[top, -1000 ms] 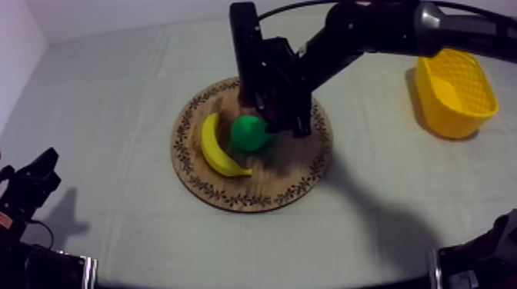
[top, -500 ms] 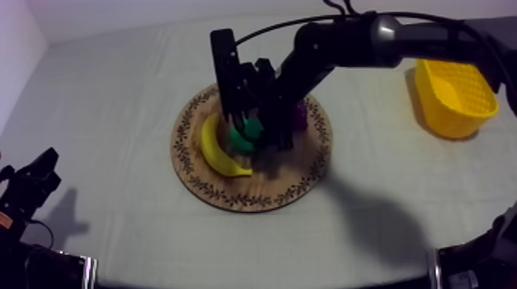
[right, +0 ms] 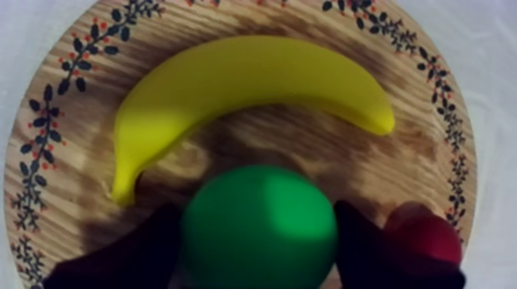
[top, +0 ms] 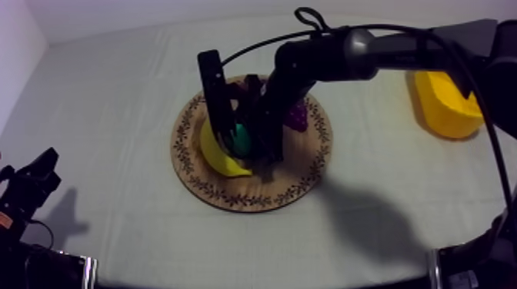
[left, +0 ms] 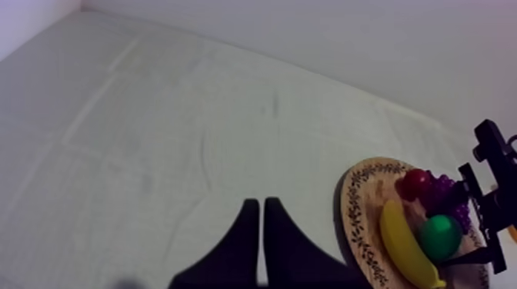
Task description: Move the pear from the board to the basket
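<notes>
Left hand (left: 258,203), fingers together, idles at the edge of the bench (top: 115,92), well apart. Right hand (right: 259,230) is clamped across the pear (left: 440,236) on the wooden board (top: 254,196), beside the banana (right: 254,77). Yellow basket (top: 442,107) lies well off to its right.

The table (top: 108,100) is covered in a grey-white cloth (top: 400,200), a bit creased with faint fold lines running across it, otherwise plain. Two things sit straight on the cloth. The round wooden board (top: 231,201) lies flat roughly mid-table, and it's got that dark leafy pattern with little red dots going round the rim. The yellow basket (top: 450,115) stands upright over at the right side, toward the far edge and well apart from the board. There's a soft dark shadow on the cloth just near-right of the board
</notes>
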`<state>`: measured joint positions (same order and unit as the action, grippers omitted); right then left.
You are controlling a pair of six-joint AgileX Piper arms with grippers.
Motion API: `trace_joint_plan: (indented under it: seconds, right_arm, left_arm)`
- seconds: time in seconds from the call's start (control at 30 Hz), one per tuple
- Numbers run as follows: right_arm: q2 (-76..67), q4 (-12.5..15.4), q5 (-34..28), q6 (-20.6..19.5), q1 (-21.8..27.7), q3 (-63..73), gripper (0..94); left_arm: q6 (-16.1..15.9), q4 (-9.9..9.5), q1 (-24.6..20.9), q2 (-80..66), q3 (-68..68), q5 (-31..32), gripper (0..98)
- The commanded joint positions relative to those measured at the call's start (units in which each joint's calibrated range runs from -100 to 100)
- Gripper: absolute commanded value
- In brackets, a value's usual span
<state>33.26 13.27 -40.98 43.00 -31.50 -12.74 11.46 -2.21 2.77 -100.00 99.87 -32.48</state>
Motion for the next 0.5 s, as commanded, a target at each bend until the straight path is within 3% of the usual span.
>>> trace_joint_plan:
  seconds: [0.0, 0.27, 0.47]
  right_arm:
    - [0.27, -0.12, 0.58, -0.21, -0.03, -0.24, 46.8]
    - [-1.4, -0.05, 2.07, -0.62, 0.66, -1.27, 38.5]
    - [-11.04, 2.16, 4.54, 0.07, 2.83, -2.87, 38.4]
  left_arm:
    - [-0.01, -0.02, 0.01, 0.0, 0.02, -0.01, 0.1]
    - [-0.01, -0.02, 0.01, 0.0, 0.02, -0.01, 0.1]
    - [0.02, -0.02, 0.01, 0.0, 0.02, -0.01, 0.1]
